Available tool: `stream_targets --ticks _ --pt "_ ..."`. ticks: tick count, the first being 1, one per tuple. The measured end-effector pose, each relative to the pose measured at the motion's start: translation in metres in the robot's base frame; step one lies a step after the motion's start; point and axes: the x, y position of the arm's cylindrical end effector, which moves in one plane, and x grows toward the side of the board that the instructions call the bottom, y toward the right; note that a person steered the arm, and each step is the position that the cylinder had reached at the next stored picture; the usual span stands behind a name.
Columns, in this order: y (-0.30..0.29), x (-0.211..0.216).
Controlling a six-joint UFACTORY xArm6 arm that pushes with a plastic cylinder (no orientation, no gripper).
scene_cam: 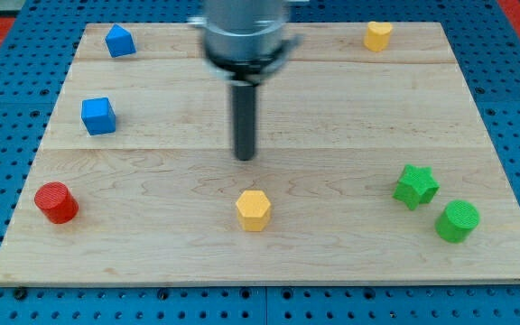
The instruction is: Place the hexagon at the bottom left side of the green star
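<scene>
The yellow hexagon (pixel 254 209) lies near the view's bottom middle of the wooden board. The green star (pixel 415 185) lies far to its right, near the board's right edge. My tip (pixel 245 156) hangs from the arm at the view's top centre. It stands just above the hexagon in the view, a little to its left, with a clear gap between them. It touches no block.
A green cylinder (pixel 458 220) sits just right and below the star. A red cylinder (pixel 56 201) is at the bottom left. A blue cube (pixel 98 116) and another blue block (pixel 120 41) are at the left. A yellow block (pixel 378 35) is at the top right.
</scene>
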Motion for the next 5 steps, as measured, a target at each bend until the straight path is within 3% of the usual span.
stream_targets --ticks 1,3,5 --pt "-0.033 0.024" --pt "0.012 0.084" --pt "0.169 0.088"
